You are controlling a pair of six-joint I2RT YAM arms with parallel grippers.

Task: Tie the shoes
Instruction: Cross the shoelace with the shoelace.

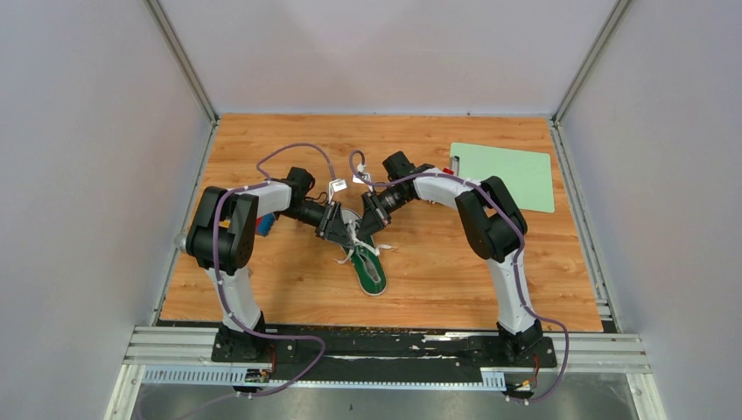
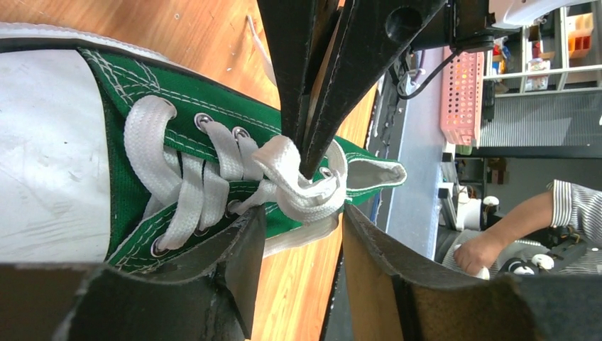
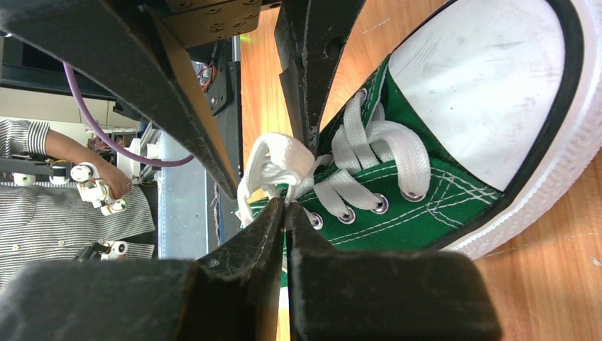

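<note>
The shoe (image 1: 371,273) lies near the middle of the table (image 1: 525,280). It looks light, so a hard pull may drag it. Its laces (image 2: 302,186) are soft and limp, and are best taken at the loose bundle. The right gripper (image 3: 287,213) pinches that bundle, and the left gripper (image 2: 302,217) stands wide around it. Only the wrist views show this — from above, the fingers hide it.

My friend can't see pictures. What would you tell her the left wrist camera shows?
The right tool, black and coming from above, pinches the white laces of a green sneaker, seen close up. The left tool stands open below, a finger on each side of the lace bundle, over a wooden table.
</note>
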